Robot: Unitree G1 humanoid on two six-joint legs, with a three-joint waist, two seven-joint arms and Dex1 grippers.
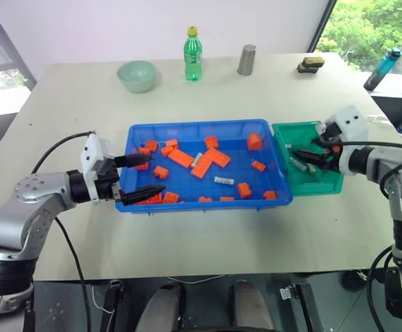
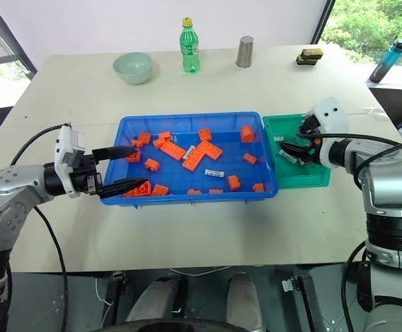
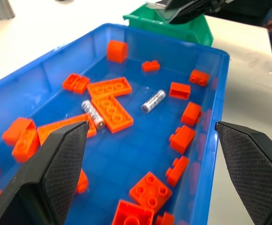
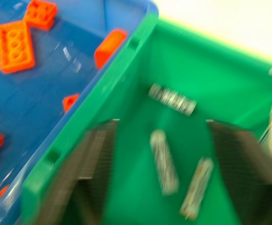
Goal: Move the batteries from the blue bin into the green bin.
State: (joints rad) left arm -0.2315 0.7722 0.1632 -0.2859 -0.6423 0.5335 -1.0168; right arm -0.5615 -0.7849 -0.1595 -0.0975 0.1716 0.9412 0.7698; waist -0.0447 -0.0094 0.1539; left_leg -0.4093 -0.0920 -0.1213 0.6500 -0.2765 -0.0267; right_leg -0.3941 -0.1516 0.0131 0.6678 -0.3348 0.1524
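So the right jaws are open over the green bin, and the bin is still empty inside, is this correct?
Not quite. The green bin is not empty: the right wrist view shows three batteries lying in it. The rest holds: the right gripper is over that bin with its jaws open.

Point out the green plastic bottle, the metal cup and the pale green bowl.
Green plastic bottle (image 1: 192,59), left eye view, label.
Metal cup (image 1: 247,61), left eye view, side wall.
Pale green bowl (image 1: 137,81), left eye view, outer wall.
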